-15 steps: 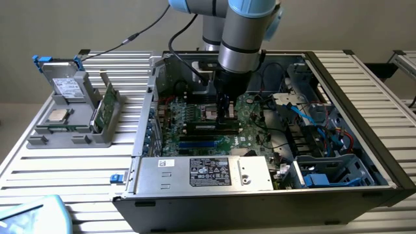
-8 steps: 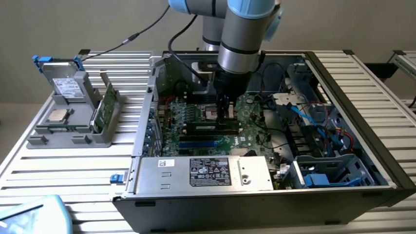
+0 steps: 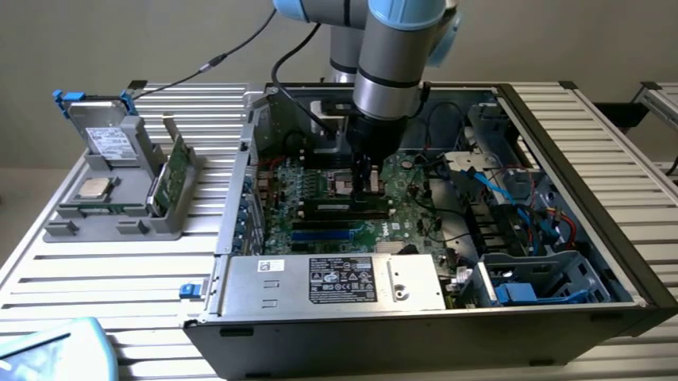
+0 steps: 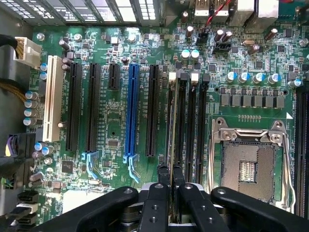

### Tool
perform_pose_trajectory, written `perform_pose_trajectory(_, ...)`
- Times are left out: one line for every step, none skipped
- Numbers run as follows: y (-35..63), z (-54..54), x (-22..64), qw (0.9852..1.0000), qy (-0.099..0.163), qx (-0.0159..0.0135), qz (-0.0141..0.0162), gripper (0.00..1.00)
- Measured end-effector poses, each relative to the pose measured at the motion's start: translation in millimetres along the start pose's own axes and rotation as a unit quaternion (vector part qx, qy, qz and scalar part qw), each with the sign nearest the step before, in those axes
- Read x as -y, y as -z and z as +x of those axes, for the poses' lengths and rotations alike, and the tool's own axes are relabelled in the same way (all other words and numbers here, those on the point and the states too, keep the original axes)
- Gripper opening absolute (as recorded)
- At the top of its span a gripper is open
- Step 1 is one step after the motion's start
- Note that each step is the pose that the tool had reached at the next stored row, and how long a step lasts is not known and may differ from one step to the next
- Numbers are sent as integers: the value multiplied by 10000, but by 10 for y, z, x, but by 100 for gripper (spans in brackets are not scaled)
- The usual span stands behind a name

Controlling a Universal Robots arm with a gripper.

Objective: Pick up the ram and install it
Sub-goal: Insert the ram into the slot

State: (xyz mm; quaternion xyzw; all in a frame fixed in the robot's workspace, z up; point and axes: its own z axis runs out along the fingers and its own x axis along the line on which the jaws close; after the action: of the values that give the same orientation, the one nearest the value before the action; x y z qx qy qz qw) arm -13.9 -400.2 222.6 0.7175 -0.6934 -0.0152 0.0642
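Exterior view, arm point(image 3: 390, 55) vertical inside computer case point(image 3: 424, 341), jaws pinching ram point(image 4: 172, 121) over motherboard point(image 4: 111, 121).

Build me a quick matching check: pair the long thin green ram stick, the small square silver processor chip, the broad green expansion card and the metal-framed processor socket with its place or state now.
Things:
1. ram stick
2. silver processor chip
3. green expansion card
4. processor socket

States:
A. upright in the grey holder
B. empty, on the green motherboard
C. gripped edge-on by the black gripper at the black memory slots
D. flat on the grey holder

Pairs: 1-C; 2-D; 3-A; 4-B
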Motion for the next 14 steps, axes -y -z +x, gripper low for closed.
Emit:
perform_pose_trajectory(10, 0, -1, 10000, -4, 1, 0, 13)
perform_pose_trajectory(23, -1, -3, 10000, -8, 3, 0, 13)
perform_pose_trajectory(38, 0, -5, 10000, -11, 3, 0, 13)
perform_pose_trajectory(42, 0, -5, 10000, -13, 3, 0, 13)
perform_pose_trajectory(41, 0, -5, 10000, -13, 4, 1, 13)
perform_pose_trajectory(40, 0, -7, 10000, -15, 5, 7, 13)
perform_pose_trajectory(40, 0, -7, 10000, -16, 4, 17, 13)
perform_pose_trajectory(38, 0, -8, 10000, -16, 4, 34, 13)
perform_pose_trajectory(36, 0, -10, 10000, -18, 1, 55, 13)
perform_pose_trajectory(34, 0, -14, 10000, -19, 1, 77, 13)
perform_pose_trajectory(32, -1, -19, 10000, -20, 0, 92, 13)
perform_pose_trajectory(31, -1, -25, 9999, -20, 0, 100, 13)
perform_pose_trajectory(30, -1, -31, 9999, -21, 0, 104, 13)
perform_pose_trajectory(28, -2, -36, 9999, -21, 1, 107, 13)
